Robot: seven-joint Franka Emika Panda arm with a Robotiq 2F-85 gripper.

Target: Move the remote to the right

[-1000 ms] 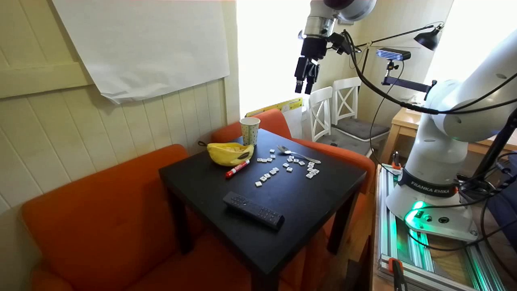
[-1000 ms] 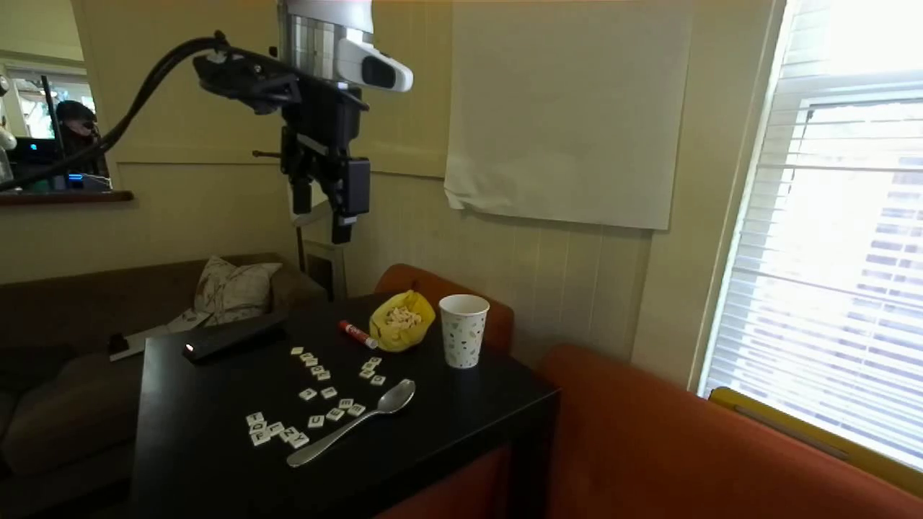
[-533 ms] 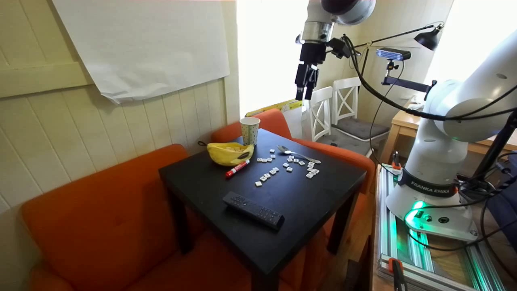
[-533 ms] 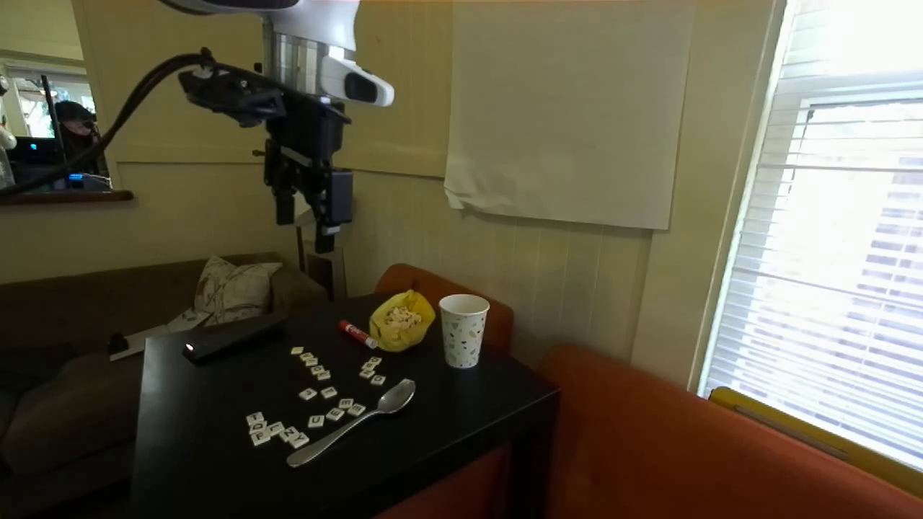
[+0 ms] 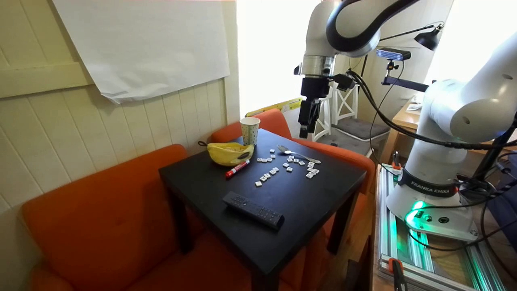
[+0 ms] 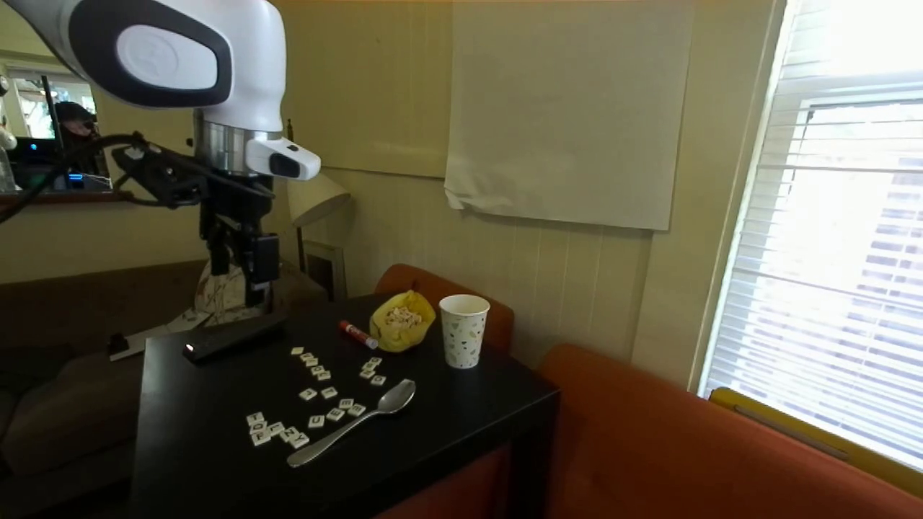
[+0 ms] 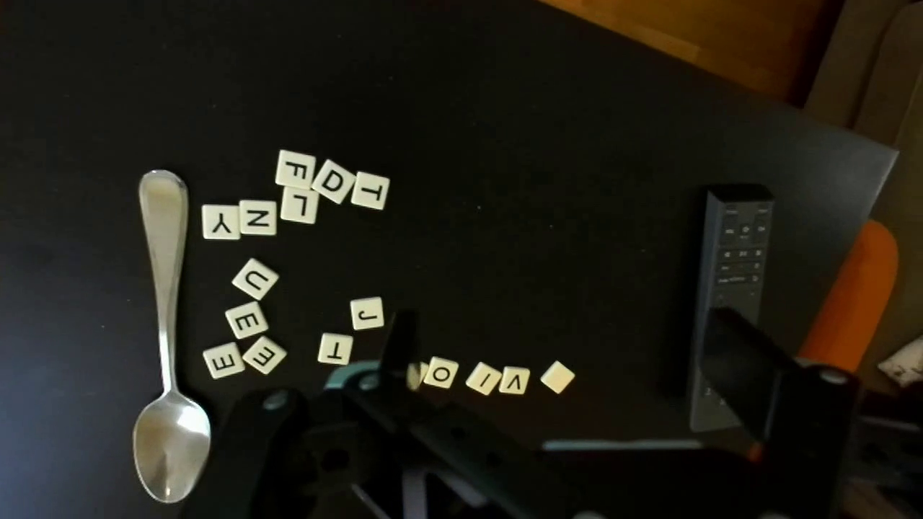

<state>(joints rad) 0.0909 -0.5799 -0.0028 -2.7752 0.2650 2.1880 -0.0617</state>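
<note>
In an exterior view, the remote [image 5: 253,210] lies flat at the lower centre of the frame, a slim black bar slanting down to the right on a dark table [image 5: 307,198]. We judge it light, stiff and fairly tough, probably smooth plastic that could slide if nudged; the surest hold looks to be across its narrow width, near mid-length, taken low because it is so thin. The gripper [image 5: 307,130] hangs right of centre in the upper half, above the table and touching nothing; from here its fingers [image 5: 305,115] overlap, so we cannot read the gap. In an exterior view, the remote [image 6: 234,337] is left of centre, near a corner of the table, and the gripper [image 6: 237,282] hangs higher in the frame, clear of it, its two fingers parted with nothing between them. In the wrist view, we find the fingers [image 7: 743,378] wide apart along the bottom, one at lower centre, one at lower right; the letter tiles [image 7: 441,373] seen in the gap lie on the table beyond. The remote [image 7: 732,288] points nearly straight up the frame at right, the lower-right finger hiding part of its lower half without, we believe, touching it.
</note>
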